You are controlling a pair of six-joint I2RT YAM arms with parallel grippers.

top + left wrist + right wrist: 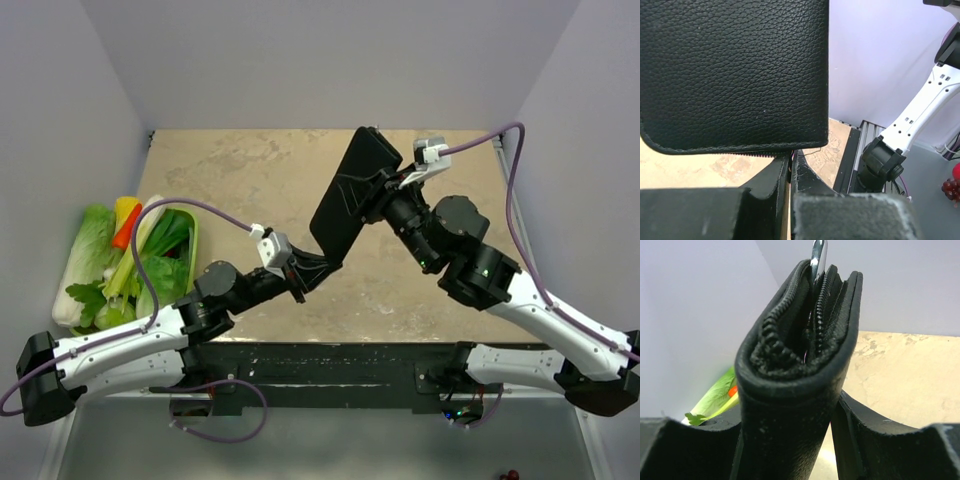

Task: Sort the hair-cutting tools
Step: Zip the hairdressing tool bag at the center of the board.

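the black case (345,205) is up in the air over the tan table (240,170), tilted, with one end high and far and the other end low and near. the right gripper (790,420) has the high end. its two fingers (875,440) sit partly open, one on each side of the thick case, and they squeeze it between them. from the right wrist you look at the edge of the case. the zipper (775,335) gapes a little there, and a shiny metal tool (818,255) pokes up out of the gap, so it is inside the case. only its tip shows, so you cannot tell what kind of tool it is. the left gripper (791,165) is at the low edge of the case. its fingers are closed tight together, right under the zipper line. you cannot tell if they pinch a bit of the case. a pile of green vegetables (120,260) lies at the left side of the table, well apart from the case.
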